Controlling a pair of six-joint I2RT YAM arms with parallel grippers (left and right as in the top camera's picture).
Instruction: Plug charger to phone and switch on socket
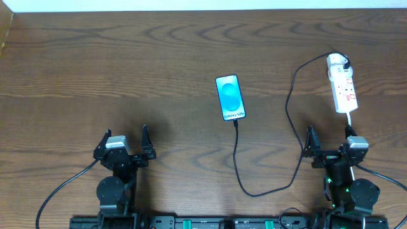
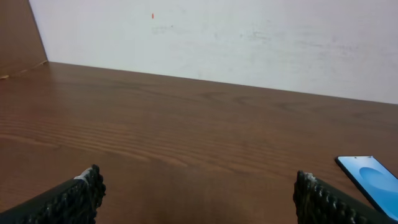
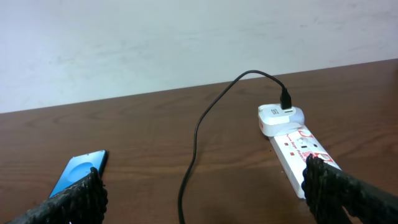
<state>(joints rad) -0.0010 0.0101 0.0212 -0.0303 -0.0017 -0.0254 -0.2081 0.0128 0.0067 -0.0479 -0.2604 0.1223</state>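
Phone [image 1: 229,97] lies lengthwise front-to-back, charger [image 1: 236,159] at its near end; left claw [image 1: 126,137] and right claw [image 1: 329,133] released.

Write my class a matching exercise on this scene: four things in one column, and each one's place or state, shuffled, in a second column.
Things
1. slim smartphone with a bright blue screen
2. narrow white power strip with red markings
3. long thin black cable
4. left gripper

Places or states
A. open, holding nothing
B. runs in a loop to the white adapter
C. right side of the brown wooden table
D. mid-table, screen up

Pairs: 1-D, 2-C, 3-B, 4-A
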